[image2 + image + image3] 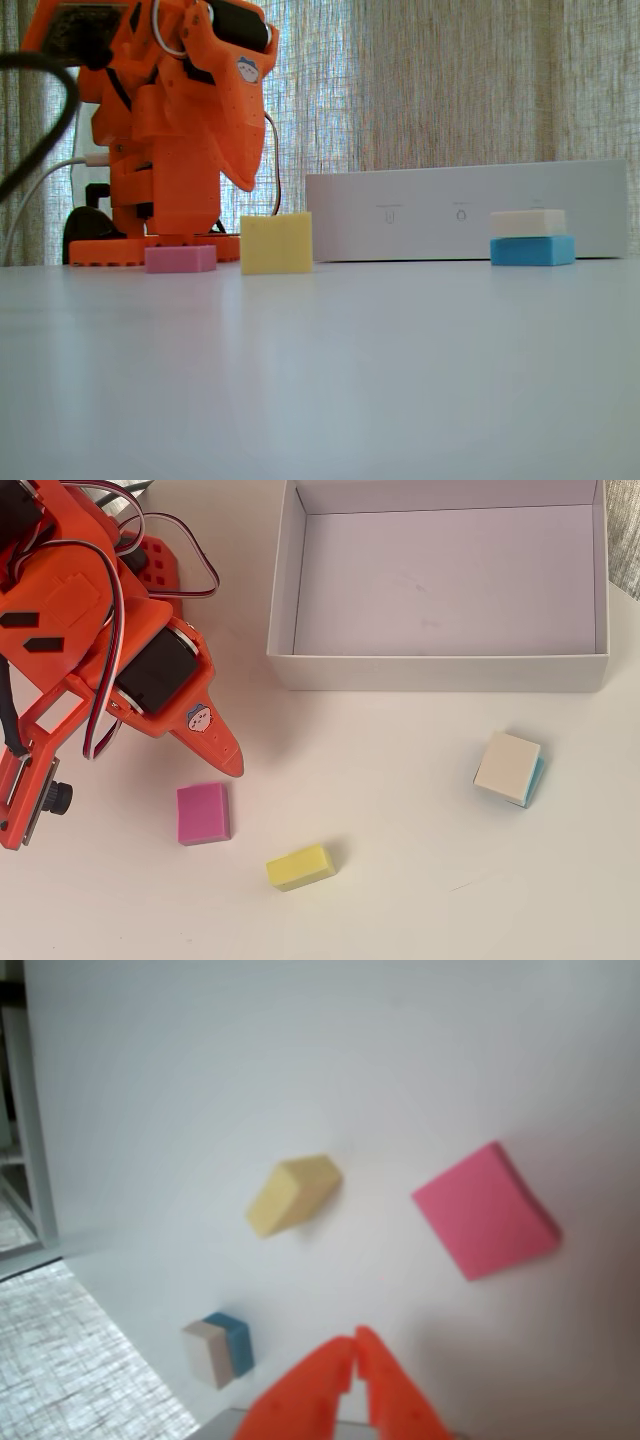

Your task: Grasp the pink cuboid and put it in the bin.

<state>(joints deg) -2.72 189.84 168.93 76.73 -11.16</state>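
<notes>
The pink cuboid (203,813) (180,259) (485,1210) lies flat on the white table, left of the yellow block. My orange gripper (230,760) (248,185) (355,1345) hangs in the air above the table, its tip a short way from the cuboid and not touching it. In the wrist view the two fingertips meet with nothing between them. The bin (440,670) (470,210), a shallow white box, stands at the top right of the overhead view and holds nothing.
A yellow block (300,866) (276,243) (293,1193) lies just right of the pink cuboid. A cream-topped teal block (508,768) (531,238) (218,1348) sits below the bin's front wall. The arm's base and cables fill the top left of the overhead view.
</notes>
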